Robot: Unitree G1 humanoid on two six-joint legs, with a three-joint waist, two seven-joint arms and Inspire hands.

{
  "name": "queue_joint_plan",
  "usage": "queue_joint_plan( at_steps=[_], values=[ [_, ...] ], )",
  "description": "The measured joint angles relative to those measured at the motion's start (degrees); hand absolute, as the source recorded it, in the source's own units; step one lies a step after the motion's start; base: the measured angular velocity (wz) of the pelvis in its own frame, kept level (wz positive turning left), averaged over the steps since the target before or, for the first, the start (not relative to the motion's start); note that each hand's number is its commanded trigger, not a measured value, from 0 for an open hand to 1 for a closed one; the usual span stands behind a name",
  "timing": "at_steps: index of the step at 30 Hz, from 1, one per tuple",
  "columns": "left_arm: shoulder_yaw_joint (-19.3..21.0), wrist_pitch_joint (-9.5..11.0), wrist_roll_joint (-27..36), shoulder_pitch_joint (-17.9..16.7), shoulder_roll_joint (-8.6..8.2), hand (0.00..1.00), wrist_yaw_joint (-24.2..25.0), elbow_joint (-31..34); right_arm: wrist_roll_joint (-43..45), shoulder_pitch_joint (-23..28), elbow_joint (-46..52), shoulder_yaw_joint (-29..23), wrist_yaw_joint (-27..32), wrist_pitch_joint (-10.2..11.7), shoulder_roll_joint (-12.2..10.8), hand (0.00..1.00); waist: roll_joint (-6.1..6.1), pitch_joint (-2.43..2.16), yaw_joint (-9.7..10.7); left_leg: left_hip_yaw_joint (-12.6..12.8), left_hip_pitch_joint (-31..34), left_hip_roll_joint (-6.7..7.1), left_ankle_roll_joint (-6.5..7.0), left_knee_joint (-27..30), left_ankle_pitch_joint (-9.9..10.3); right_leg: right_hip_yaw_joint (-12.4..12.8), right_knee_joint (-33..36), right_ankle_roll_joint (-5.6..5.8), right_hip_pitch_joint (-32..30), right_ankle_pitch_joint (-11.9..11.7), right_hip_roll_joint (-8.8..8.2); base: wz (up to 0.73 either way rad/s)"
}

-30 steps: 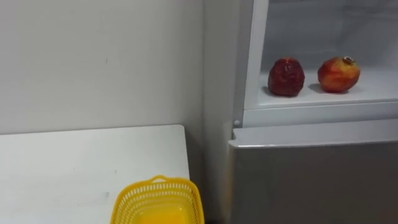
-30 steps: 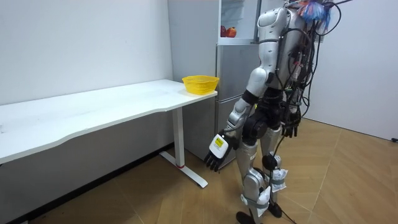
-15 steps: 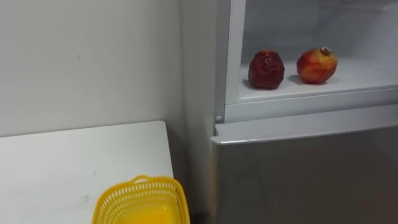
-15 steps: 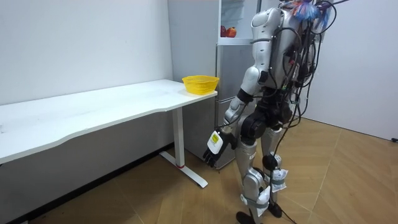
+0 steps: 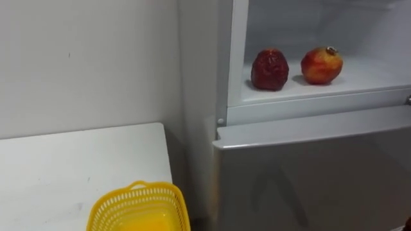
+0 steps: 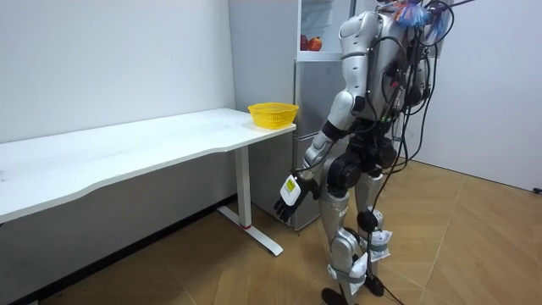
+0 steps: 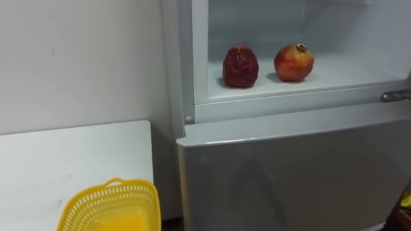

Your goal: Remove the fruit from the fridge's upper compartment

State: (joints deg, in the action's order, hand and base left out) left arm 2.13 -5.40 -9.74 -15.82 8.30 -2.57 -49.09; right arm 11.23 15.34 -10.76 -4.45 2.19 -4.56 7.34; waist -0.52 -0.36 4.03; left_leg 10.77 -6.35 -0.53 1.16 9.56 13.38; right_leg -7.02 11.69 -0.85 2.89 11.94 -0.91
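Note:
The upper fridge compartment point(image 5: 308, 90) stands open. On its white shelf sit a dark red wrinkled fruit point(image 5: 270, 69) on the left and a red-yellow pomegranate point(image 5: 322, 65) just right of it, a small gap between them. In the room view I stand facing the fridge point(image 6: 318, 85), the two fruits point(image 6: 310, 42) at about my shoulder's height. My left hand point(image 6: 288, 193) hangs low beside my thigh, fingers relaxed, holding nothing and far below the shelf.
A yellow plastic basket point(image 5: 138, 205) sits at the near right corner of the white table point(image 5: 77, 160), close to the fridge's left side. The shut lower fridge door point(image 5: 308, 173) lies under the shelf. A white wall stands behind the table.
The eye view has shifted, so the camera has turned: fridge and fruits now sit further left. In the room view my torso turned toward the fridge and my left hand swung slightly forward.

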Motion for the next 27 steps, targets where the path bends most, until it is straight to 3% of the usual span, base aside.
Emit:
queue_joint_plan(
  at_steps=[6,10,16,21,27],
  values=[
    [-0.1,0.8,0.1,-1.2,0.57,0.00,0.7,0.5,-1.8,0.9,10.9,-0.5,0.9,0.0,0.0,0.00,-0.05,-0.08,1.1,0.8,0.0,-0.21,0.00,0.0,0.0,0.8,0.0,0.06,-0.4,-0.1,0.15,-0.06],
    [-0.1,1.4,0.2,-1.5,0.73,0.00,0.4,0.5,-2.1,2.8,22.0,-1.0,3.8,2.3,0.0,0.00,0.05,-0.26,1.3,1.7,0.1,-0.50,0.00,0.0,0.0,1.5,0.0,-0.07,-0.9,-0.4,0.35,-0.11],
    [-2.4,4.3,1.2,-0.6,0.96,0.00,-0.5,-3.9,0.4,2.7,30.8,-1.1,8.8,4.6,-0.4,0.00,1.24,-0.33,1.8,3.0,-0.2,-0.67,-0.01,-0.1,0.0,2.4,0.2,-0.14,-0.9,-0.8,1.04,-0.11],
    [-3.4,5.3,0.5,0.8,1.26,0.00,-0.1,-6.5,0.8,-0.3,35.0,-1.2,13.0,6.6,0.0,0.00,1.47,-0.23,1.7,4.3,0.2,-0.71,-0.01,0.0,0.0,3.4,1.0,-0.34,-2.3,-0.9,1.42,-0.12],
    [-3.5,6.8,0.5,1.4,1.59,0.00,0.5,-7.8,0.8,-4.7,36.3,-1.3,16.8,10.5,1.8,0.00,1.08,-0.10,1.4,4.2,0.8,-0.85,-0.06,0.4,0.0,3.3,0.9,-0.52,-2.1,-1.3,1.59,0.00]
  ],
)
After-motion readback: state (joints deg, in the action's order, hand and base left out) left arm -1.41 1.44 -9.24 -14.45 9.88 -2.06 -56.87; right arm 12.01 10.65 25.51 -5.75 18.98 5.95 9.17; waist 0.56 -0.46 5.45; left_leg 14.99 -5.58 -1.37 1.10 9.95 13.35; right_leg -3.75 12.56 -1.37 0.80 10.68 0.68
